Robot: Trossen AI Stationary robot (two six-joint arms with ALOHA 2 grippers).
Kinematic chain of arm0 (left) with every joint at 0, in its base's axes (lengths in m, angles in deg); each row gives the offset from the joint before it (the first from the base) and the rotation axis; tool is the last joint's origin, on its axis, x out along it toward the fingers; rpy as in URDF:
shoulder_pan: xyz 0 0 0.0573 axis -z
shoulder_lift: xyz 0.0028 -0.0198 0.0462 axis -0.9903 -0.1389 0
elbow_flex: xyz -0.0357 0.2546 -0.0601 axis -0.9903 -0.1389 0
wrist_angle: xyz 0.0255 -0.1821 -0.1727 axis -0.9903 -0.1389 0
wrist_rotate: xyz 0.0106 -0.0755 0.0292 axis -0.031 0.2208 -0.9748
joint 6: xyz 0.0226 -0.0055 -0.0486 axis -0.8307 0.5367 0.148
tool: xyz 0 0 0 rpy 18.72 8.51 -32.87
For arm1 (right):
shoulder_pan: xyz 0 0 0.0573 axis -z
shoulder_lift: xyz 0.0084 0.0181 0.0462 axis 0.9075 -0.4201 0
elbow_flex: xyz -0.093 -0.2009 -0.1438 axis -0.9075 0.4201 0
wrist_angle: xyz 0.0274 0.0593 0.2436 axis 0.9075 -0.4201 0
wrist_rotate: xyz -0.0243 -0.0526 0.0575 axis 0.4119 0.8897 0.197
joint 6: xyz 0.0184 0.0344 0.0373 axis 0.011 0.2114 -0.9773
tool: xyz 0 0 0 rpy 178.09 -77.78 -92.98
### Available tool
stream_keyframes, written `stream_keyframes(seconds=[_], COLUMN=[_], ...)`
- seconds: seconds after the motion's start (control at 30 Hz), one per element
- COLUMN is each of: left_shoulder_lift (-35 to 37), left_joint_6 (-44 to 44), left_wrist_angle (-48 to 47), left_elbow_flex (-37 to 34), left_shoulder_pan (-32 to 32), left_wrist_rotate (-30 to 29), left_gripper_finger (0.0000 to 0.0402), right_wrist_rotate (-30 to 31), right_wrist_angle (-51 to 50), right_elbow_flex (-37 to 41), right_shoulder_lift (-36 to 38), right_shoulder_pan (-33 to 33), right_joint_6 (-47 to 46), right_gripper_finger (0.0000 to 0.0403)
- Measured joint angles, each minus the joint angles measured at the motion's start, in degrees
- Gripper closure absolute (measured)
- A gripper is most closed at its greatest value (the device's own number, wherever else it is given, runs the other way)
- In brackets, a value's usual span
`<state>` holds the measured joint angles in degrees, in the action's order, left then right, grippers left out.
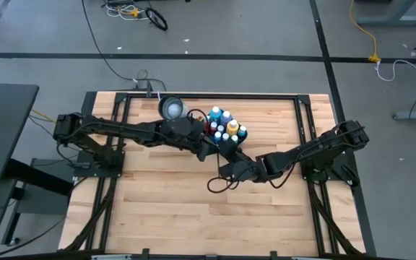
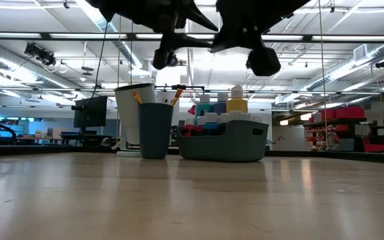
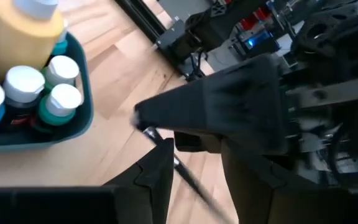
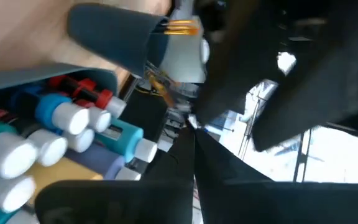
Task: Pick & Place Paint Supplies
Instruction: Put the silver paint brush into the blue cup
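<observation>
Left wrist view: paint bottles point(image 3: 23, 93) bear unreadable labels

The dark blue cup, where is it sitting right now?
In the low view the dark blue cup stands upright on the table just left of the teal tray of paint bottles, with a white container close behind it.

Overhead, table-level, two wrist cameras; shared tray point(image 1: 226, 133).
</observation>
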<state>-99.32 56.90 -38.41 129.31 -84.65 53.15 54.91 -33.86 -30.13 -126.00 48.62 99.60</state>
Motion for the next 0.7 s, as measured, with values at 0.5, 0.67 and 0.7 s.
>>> stream_keyframes(seconds=[0.5, 0.67, 0.7], left_shoulder_lift=[0.15, 0.17, 0.17], left_joint_6=[-1.86, -5.52, -5.56], left_wrist_angle=[-1.15, -1.48, -2.01], left_elbow_flex=[0.00, 0.00, 0.00], left_shoulder_pan=[-0.09, -0.09, -0.09], left_wrist_rotate=[-3.14, -3.95, -4.39], left_gripper_finger=[0.0258, 0.0258, 0.0258], right_wrist_rotate=[2.74, 4.29, 4.57], right_wrist_angle=[-1.89, -4.77, -4.45], right_elbow_flex=[0.00, 0.00, 0.00], right_shoulder_lift=[-0.02, -0.02, -0.02], right_shoulder_pan=[0.23, 0.23, 0.23], right_joint_6=[-3.23, -8.12, -8.56], right_gripper_finger=[0.0403, 0.0403, 0.0403])
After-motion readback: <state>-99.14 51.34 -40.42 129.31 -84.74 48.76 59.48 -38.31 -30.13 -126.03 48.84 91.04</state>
